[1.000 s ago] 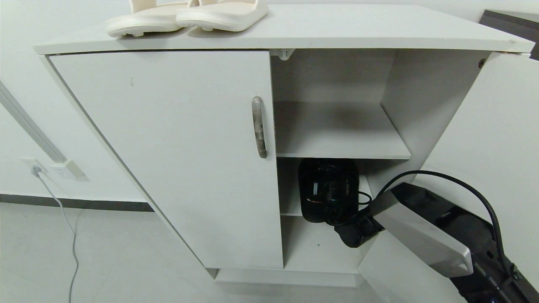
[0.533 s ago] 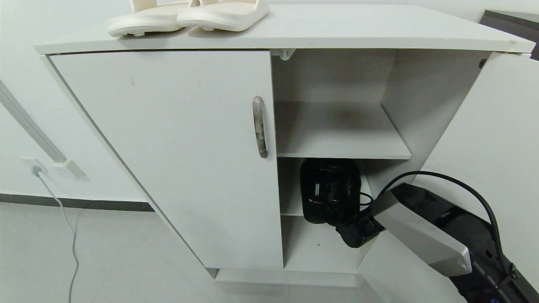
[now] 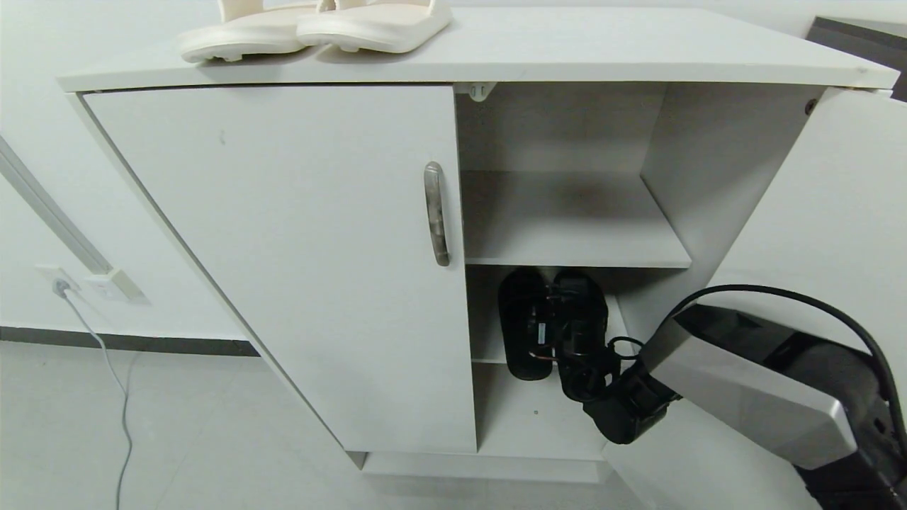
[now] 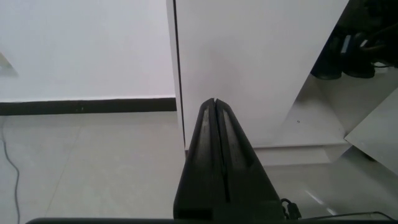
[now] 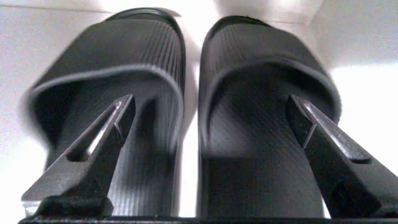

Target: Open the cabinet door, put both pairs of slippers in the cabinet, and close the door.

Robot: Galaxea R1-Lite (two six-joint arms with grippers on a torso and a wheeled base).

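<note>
Cabinet shelf (image 3: 487,350) bears black slippers (image 5: 249,124), right claw (image 5: 210,99) spread wide.

The shut left door (image 3: 283,262) walls off that half of the cabinet (image 3: 567,60); the right door (image 3: 836,234) stands swung wide, so the way in lies there. The upper shelf (image 3: 567,227) gives reaching room, while the black slippers (image 3: 553,329) and the right gripper (image 5: 208,115) crowd the middle shelf (image 3: 485,340).

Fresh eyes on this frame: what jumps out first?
The black slippers lie side by side on the lower shelf behind the open right door, with the right gripper open just in front of them. Next come the cream slippers on the cabinet top, above the shut left door.
</note>
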